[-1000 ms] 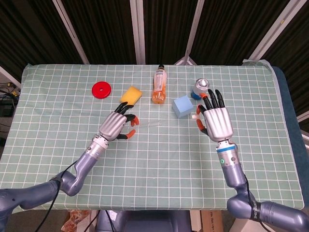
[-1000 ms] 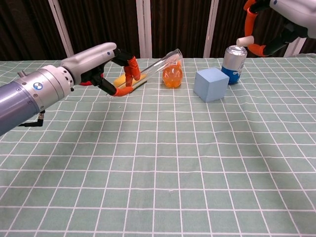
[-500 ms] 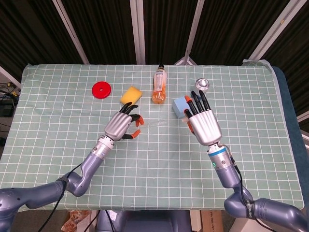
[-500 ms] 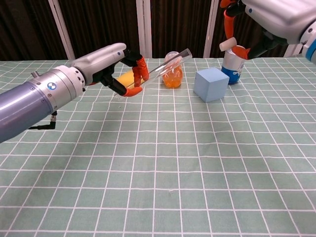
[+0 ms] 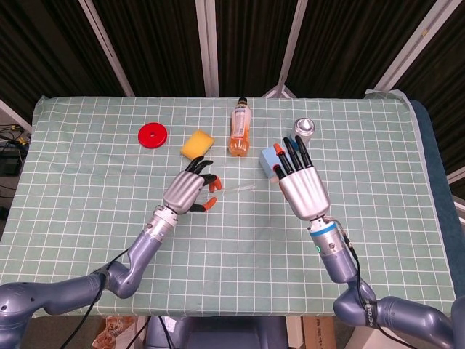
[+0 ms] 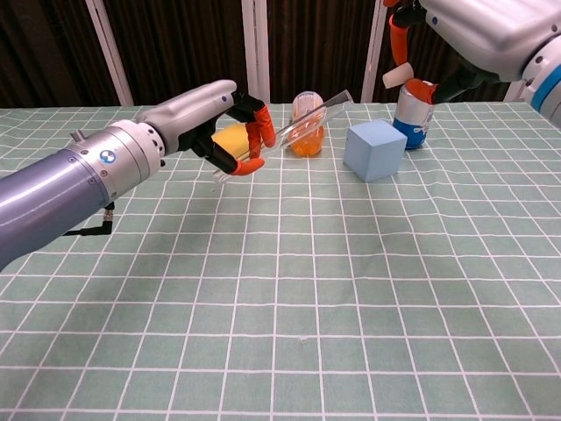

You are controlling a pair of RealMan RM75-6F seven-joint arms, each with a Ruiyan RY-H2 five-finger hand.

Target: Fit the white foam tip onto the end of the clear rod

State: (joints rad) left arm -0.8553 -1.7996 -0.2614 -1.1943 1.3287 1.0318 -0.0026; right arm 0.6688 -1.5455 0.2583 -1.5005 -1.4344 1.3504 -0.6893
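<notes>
Over the green checked tablecloth (image 6: 351, 289), the left hand (image 6: 230, 132) pinches the clear plastic rod (image 6: 307, 124), its free end pointing toward two o'clock, while the right hand (image 6: 438, 35) pinches the small white foam tip (image 6: 397, 75) well apart — any tilt mismatch could push the tip off-axis and drop it.

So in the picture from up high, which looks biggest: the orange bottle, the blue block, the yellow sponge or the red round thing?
From largest to smallest in the head view:
1. Orange bottle, the longest.
2. Blue block, though the right robot hand hides part of it.
3. Yellow sponge and red disc look about alike, so I won't rank them.
</notes>
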